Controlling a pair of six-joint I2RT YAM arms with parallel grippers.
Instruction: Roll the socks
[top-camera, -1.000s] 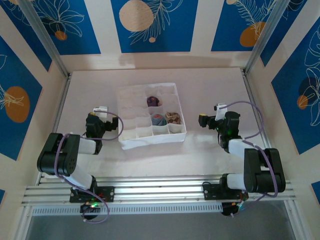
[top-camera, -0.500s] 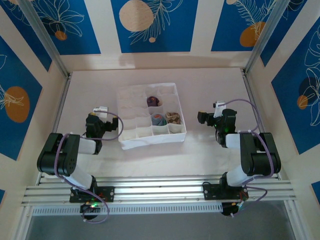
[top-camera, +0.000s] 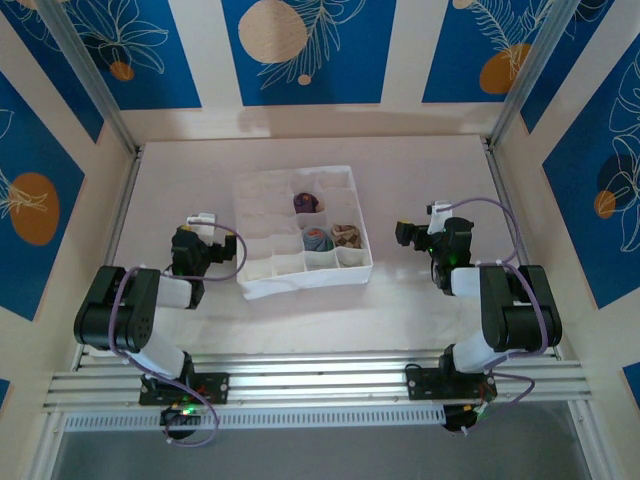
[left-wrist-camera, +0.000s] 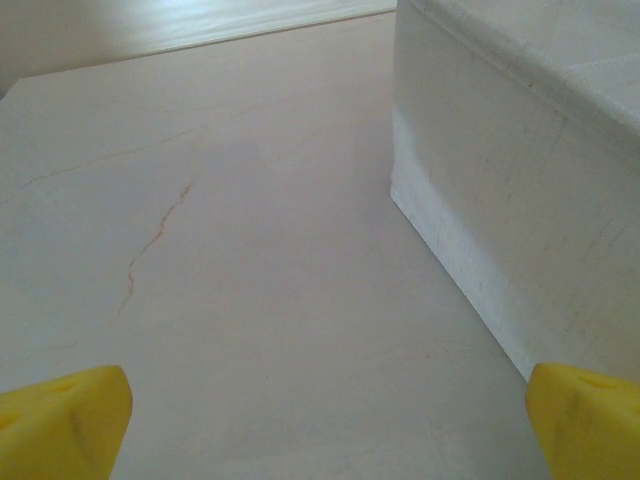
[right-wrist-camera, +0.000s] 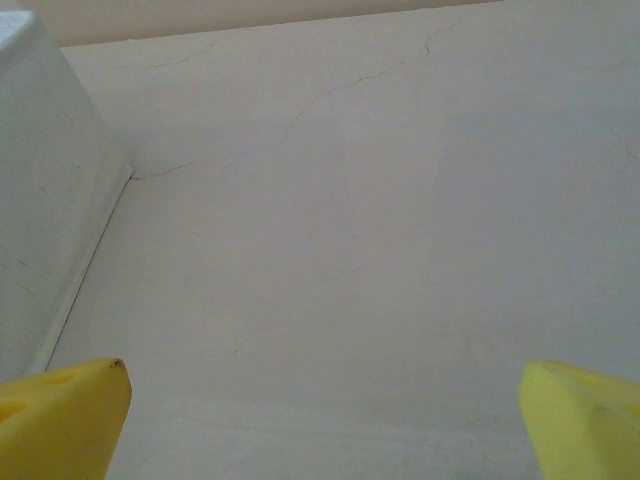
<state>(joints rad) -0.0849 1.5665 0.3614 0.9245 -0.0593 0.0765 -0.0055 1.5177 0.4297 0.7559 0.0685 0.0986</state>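
Both of your grippers rest low over the table (top-camera: 420, 170) with nothing between their fingers: the left gripper (left-wrist-camera: 322, 425) has its yellow fingertips (left-wrist-camera: 62, 420) spread wide apart, and the right gripper (right-wrist-camera: 320, 420) is spread just as wide. The white fabric box (top-camera: 300, 283) sits between them. Its side wall rises just ahead and to the right of your left gripper, and a corner of it stands ahead and to the left of your right gripper. All three socks lie inside the box, each bundled up in its own cell, so you cannot tell a long axis or which way any of them points. The purple sock (top-camera: 309, 202) is in a cell toward the far side. The blue-grey sock (top-camera: 318, 240) is two cells from it on the near side, with an empty cell between them. The brown sock (top-camera: 347, 236) is in the adjoining cell, closest to your right gripper and well apart from your left one.
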